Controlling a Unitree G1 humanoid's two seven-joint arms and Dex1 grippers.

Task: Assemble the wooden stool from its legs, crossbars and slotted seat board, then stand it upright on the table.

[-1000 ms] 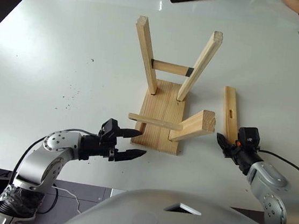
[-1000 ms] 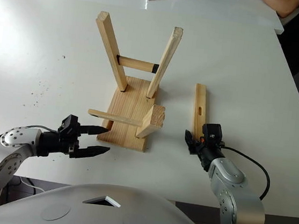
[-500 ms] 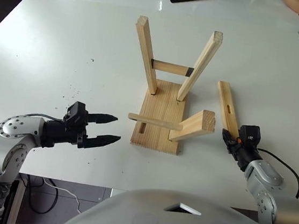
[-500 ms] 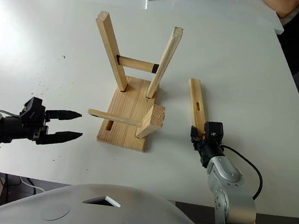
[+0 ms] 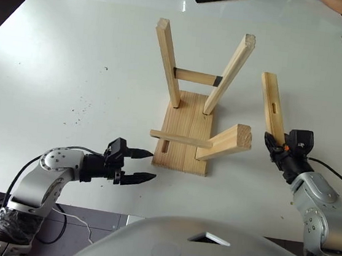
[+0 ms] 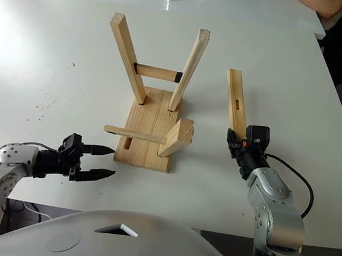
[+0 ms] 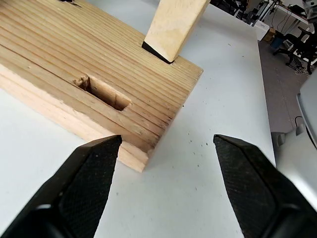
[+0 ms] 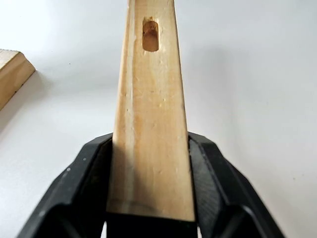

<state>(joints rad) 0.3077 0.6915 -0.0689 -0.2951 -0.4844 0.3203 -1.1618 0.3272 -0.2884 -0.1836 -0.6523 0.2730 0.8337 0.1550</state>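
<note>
Right gripper [image 5: 276,144] raised loose leg [image 5: 273,107], left gripper [image 5: 152,165] swung back

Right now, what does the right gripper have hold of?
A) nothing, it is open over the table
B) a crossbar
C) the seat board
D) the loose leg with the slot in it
D: the right gripper is shut on the near end of the loose slotted leg, with its fingers pressed against both sides, well clear of the seat board.

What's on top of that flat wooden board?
Two legs stand upright on the board, joined by a crossbar. A third leg stands upright near its near edge, a second crossbar sticking out. One slot is empty. Its underside is hidden.
</note>
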